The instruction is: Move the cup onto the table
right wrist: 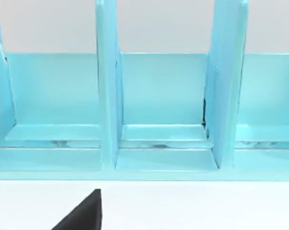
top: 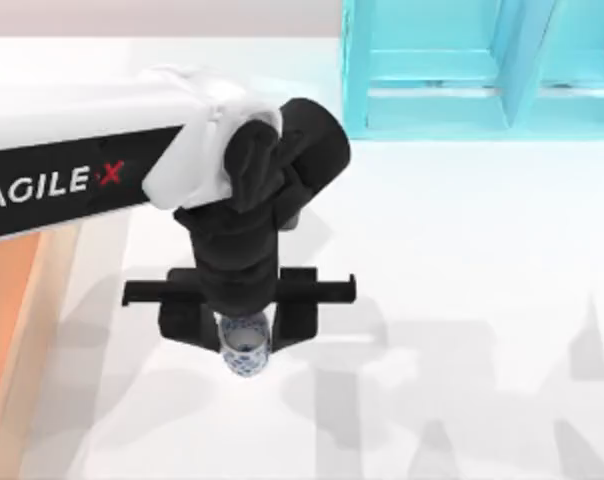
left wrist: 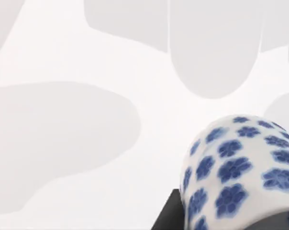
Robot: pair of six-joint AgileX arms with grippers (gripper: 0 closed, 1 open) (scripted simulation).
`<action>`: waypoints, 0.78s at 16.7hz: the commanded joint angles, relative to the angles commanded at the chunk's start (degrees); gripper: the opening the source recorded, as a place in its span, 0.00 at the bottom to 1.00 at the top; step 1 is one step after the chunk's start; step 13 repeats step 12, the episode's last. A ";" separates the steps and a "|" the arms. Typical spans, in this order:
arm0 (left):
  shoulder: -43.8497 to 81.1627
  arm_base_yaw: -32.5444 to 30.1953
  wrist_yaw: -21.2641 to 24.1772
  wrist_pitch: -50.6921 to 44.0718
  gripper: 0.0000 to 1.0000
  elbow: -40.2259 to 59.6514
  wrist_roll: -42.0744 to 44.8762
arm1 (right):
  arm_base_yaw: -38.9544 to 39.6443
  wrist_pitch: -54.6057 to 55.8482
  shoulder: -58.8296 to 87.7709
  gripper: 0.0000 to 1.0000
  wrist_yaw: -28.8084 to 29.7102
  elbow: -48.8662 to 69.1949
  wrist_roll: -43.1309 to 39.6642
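You have a wooden tray [top: 7, 330] at the bench's [top: 462, 300] left and a turquoise shelf [top: 462, 70] behind; your left hand [top: 244, 325] pinches the cup [top: 245, 352] over bare bench.

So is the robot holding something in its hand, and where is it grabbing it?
Yes, the left hand holds the little blue-flowered cup by its sides, one finger on each side, above the white table.

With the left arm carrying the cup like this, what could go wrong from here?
The cup sits at the tip of the left gripper, so it may slip out. It also looks tilted in the left wrist view, so it could topple when released. It is carried near the tray at the table's left; a drift there would miss the table.
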 joint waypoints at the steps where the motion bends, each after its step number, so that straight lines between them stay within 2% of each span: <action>1: 0.00 0.00 0.00 0.00 0.60 0.00 0.00 | 0.00 0.00 0.00 1.00 0.00 0.00 0.00; 6: 0.00 0.00 0.00 0.00 0.98 0.00 0.00 | 0.00 0.00 0.00 1.00 0.00 0.00 0.00; 13: 0.00 0.00 0.00 0.00 1.00 0.00 0.00 | 0.00 0.00 0.00 1.00 0.00 0.00 0.00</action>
